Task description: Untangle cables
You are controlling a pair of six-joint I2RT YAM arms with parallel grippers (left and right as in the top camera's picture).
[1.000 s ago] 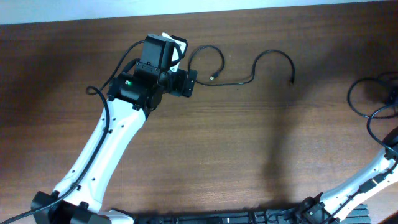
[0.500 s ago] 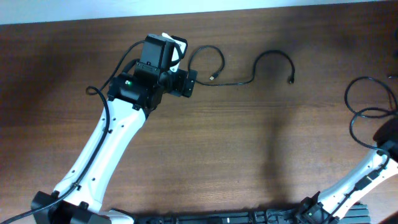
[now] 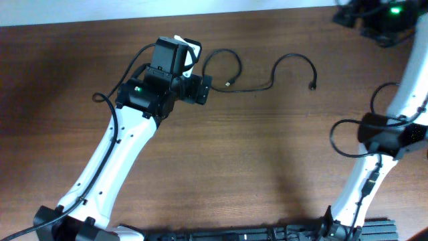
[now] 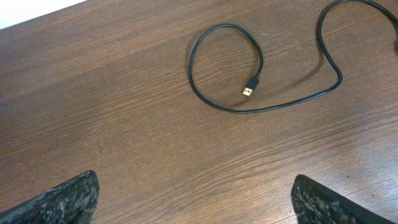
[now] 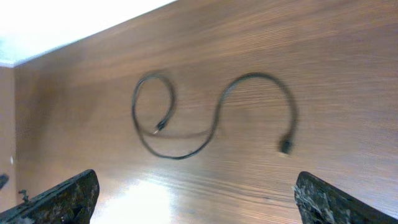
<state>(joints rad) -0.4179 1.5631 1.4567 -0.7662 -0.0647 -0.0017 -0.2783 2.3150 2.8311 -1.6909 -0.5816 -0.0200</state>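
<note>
One thin black cable [image 3: 294, 55] lies by itself on the brown table [image 3: 254, 154], at the back centre. Its left end curls into a loop with a small gold-tipped plug [image 4: 249, 91] inside; its right end arches over to a dark plug [image 3: 312, 86]. My left gripper [image 3: 198, 70] sits just left of the loop, open and holding nothing. In the left wrist view the cable [image 4: 191, 62] lies ahead of the left gripper [image 4: 194, 182]. My right gripper [image 3: 351, 15] is up at the back right corner, open and not holding anything. The right wrist view shows the cable [image 5: 258, 76] from afar, beyond the right gripper [image 5: 196, 177].
Thick black wires [image 3: 341, 140] fixed to the right arm hang in loops beside its joints at the right edge. The table's far edge meets a pale surface [image 3: 134, 10]. The left arm [image 3: 120, 154] crosses the table's left half diagonally.
The right arm has swung up from the lower right edge to the back right corner. The left arm and the cable have stayed where they were.
</note>
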